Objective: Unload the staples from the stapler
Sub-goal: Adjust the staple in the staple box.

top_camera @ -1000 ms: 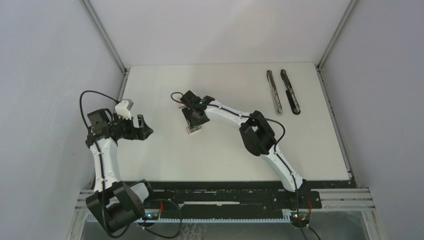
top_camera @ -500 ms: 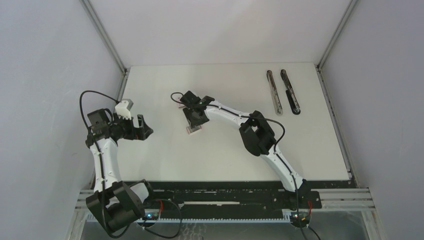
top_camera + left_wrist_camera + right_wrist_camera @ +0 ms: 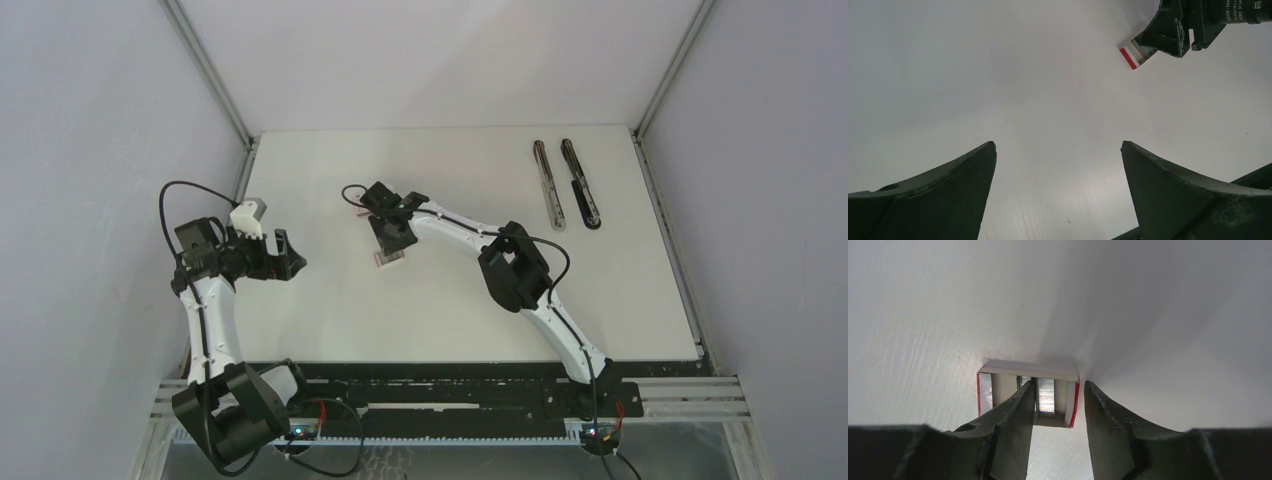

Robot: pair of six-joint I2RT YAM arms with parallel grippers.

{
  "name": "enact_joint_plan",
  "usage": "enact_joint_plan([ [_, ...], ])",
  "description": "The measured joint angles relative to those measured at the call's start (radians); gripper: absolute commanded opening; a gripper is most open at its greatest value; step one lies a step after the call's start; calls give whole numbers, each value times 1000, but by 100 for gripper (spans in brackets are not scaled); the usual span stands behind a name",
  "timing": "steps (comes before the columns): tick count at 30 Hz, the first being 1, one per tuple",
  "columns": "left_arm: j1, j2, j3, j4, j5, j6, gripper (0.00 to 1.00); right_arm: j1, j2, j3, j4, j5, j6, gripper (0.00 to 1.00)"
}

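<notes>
From above, the left claw (image 3: 288, 255) hangs over the left part of the tabletop (image 3: 450, 310), with nothing between its fingers. The right arm reaches far and left across the middle, and the right claw (image 3: 392, 240) points down onto a small white-and-red box (image 3: 388, 261), whose near edge peeks out beneath it. Way over at the far right lies the stapler (image 3: 581, 188), in two long slim parts side by side, well apart from both claws.

Over to the left wrist view: the left claw (image 3: 1058, 146) is spread wide, with bare tabletop between its two dark fingers (image 3: 948, 185), and it grips nothing. Up in the top right corner the right claw sits over the box (image 3: 1130, 55), one red-striped end showing.

Now the right wrist view, the close look. The box (image 3: 985, 390) is open, red along its sides, and inside lie the staples (image 3: 1046, 395), silvery ribbed strips. The right claw (image 3: 1059, 385) is at a narrow gap right over the opening. One of its fingers (image 3: 1013, 425) covers part of the strips, and the other is just by the box's right wall. Nothing is pinched between them, and whether the tips touch the box I cannot tell
</notes>
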State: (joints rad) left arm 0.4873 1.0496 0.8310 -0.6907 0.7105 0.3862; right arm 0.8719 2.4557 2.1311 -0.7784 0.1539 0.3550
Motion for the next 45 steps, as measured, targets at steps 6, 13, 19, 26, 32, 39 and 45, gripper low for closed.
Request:
enact_joint_plan([
  [6,0,0,0,0,0,0,100,0,0,0,0,2,0,35],
  [13,0,0,0,0,0,0,100,0,0,0,-1,3,-1,32],
  [19,0,0,0,0,0,0,100,0,0,0,-1,3,-1,29],
  [26,0,0,0,0,0,0,100,0,0,0,-1,8,-3,22],
  [32,0,0,0,0,0,0,100,0,0,0,-1,10,-3,22],
  [39,0,2,0,0,0,0,100,0,3,6,-3,10,-5,35],
  [45,0,5,0,0,0,0,100,-1,4,17,-10,13,-21,38],
])
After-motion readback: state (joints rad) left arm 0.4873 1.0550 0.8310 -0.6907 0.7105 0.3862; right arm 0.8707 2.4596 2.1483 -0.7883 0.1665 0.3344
